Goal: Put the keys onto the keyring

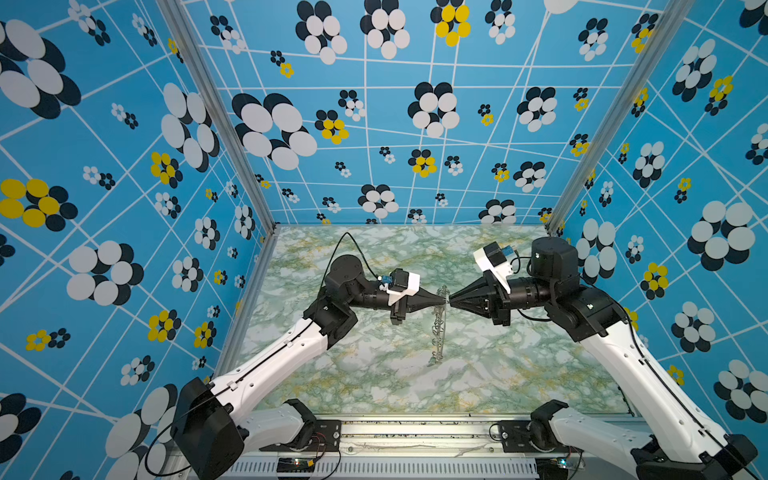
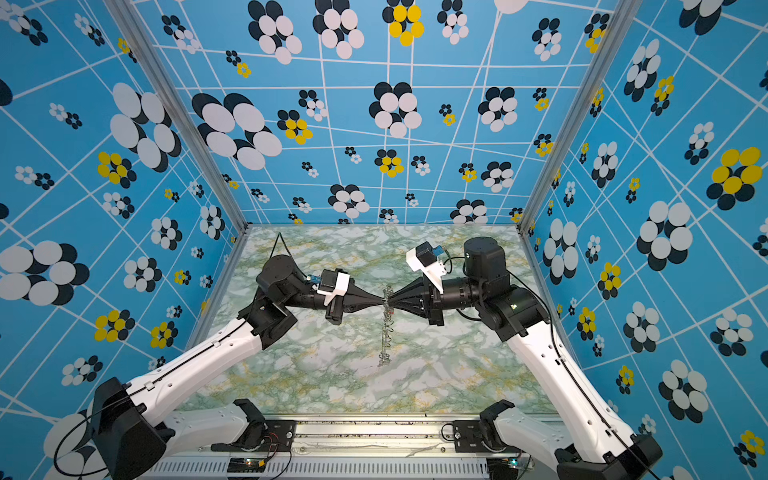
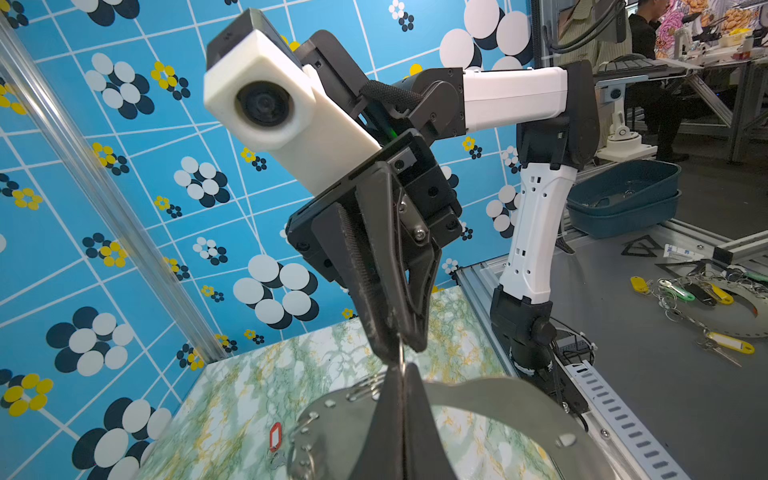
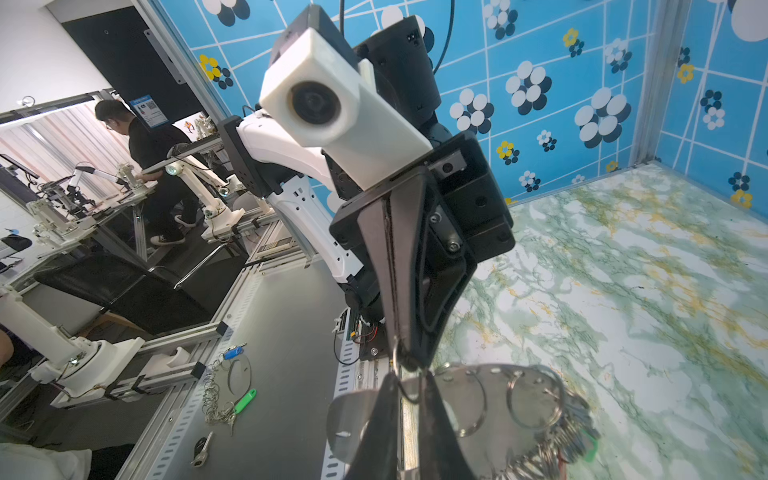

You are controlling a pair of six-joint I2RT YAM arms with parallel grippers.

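Note:
The keyring (image 1: 438, 328) (image 2: 386, 332), a grey metal crescent plate edged with small silver rings, stands on edge above the marbled table, between the two arms. My left gripper (image 1: 443, 298) (image 3: 402, 368) is shut on a thin wire ring at the plate's (image 3: 340, 419) rim. My right gripper (image 1: 451, 300) (image 4: 409, 376) meets it tip to tip. Its jaws stand a narrow gap apart, with a small wire loop pinched between them. A red key tag (image 3: 275, 436) with a silver key shows beside the plate. A green tag (image 4: 590, 449) hangs among bunched rings on the plate (image 4: 496, 399).
Blue patterned walls close in the table (image 1: 374, 374) on three sides, and an aluminium rail (image 1: 395, 432) runs along the front. Outside the cell, a grey bench holds other ringed plates with tags (image 3: 706, 299), stacked blue bins (image 3: 623, 199) and loose keys with a green tag (image 4: 232, 399).

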